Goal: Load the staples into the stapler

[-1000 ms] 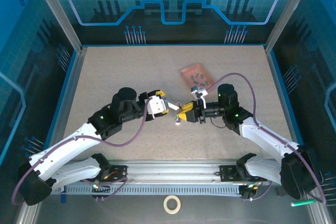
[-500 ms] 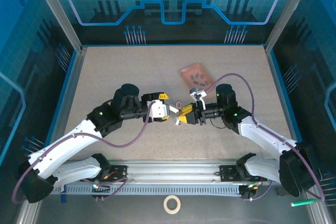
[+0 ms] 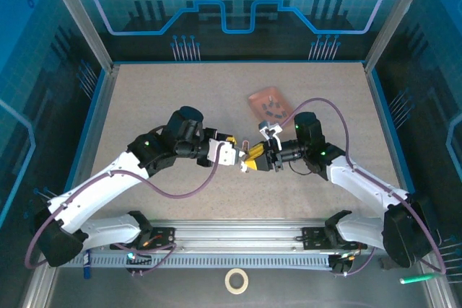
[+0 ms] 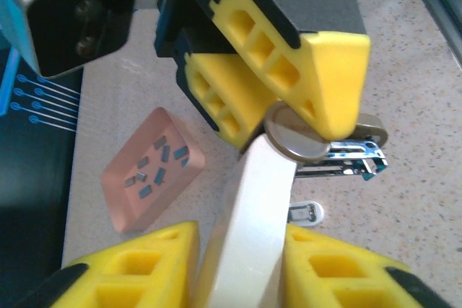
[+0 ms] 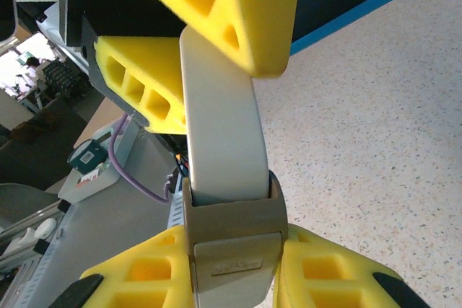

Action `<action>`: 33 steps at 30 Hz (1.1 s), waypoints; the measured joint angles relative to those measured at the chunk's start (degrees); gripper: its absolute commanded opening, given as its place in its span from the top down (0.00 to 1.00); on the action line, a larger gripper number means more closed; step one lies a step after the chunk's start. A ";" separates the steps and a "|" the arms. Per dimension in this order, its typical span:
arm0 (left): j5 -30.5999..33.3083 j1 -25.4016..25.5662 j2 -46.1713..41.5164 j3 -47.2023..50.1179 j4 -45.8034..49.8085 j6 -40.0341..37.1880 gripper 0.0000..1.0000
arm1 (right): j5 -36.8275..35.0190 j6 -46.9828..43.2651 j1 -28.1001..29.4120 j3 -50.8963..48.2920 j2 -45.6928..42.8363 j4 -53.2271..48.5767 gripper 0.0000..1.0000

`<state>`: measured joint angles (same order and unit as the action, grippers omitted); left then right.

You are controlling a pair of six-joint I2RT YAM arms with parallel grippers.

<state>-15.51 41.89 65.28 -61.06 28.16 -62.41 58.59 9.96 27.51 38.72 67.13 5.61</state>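
Item: stapler (image 4: 256, 207), a slim, smooth white plastic bar with a round silvery metal end, held above the speckled beige desk (image 3: 166, 99) at its middle. Left tool (image 4: 238, 250) and right tool (image 5: 231, 265), each with ribbed yellow foam-like fingers, are at opposite ends of the white body, the right one pinched on it, the left one still closing around it. Staples (image 4: 155, 167): small dark-grey metal strips lying loose in a shallow, pink, translucent rectangular tray (image 4: 123, 214) on the desk, apart from the stapler and beyond both tools.
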 measured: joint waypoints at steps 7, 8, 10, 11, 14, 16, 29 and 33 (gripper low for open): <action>1.11 0.81 0.55 -2.16 4.48 0.17 0.81 | -0.79 -1.51 0.35 1.07 -0.37 -3.41 0.59; 1.86 0.98 0.85 -2.99 5.46 1.90 0.81 | -2.23 -2.01 0.55 1.14 -1.20 -3.82 0.53; 3.10 1.05 1.38 -4.76 8.22 6.14 0.81 | -5.53 -2.99 0.52 1.16 -3.32 -4.90 0.45; 3.89 1.16 1.62 -5.70 9.57 8.52 0.82 | -7.23 -3.58 0.50 1.16 -4.44 -5.33 0.44; 6.99 1.84 2.47 -7.82 13.27 15.85 0.86 | -12.94 -4.44 0.57 1.16 -8.09 -7.04 0.44; 9.01 2.56 2.93 -8.15 15.23 20.17 0.87 | -16.90 -4.72 1.01 1.22 -10.21 -8.52 0.44; 14.47 4.04 10.82 -14.69 27.93 39.85 0.85 | -34.82 -6.67 11.63 4.44 -10.40 -15.61 0.43; 14.43 4.04 15.69 -18.51 31.61 43.95 0.85 | -41.09 -9.35 14.14 2.95 -10.78 -13.14 0.42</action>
<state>-1.08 45.93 80.97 -79.57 59.77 -18.46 17.50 0.60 41.65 41.67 56.36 -7.53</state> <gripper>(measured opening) 0.207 0.572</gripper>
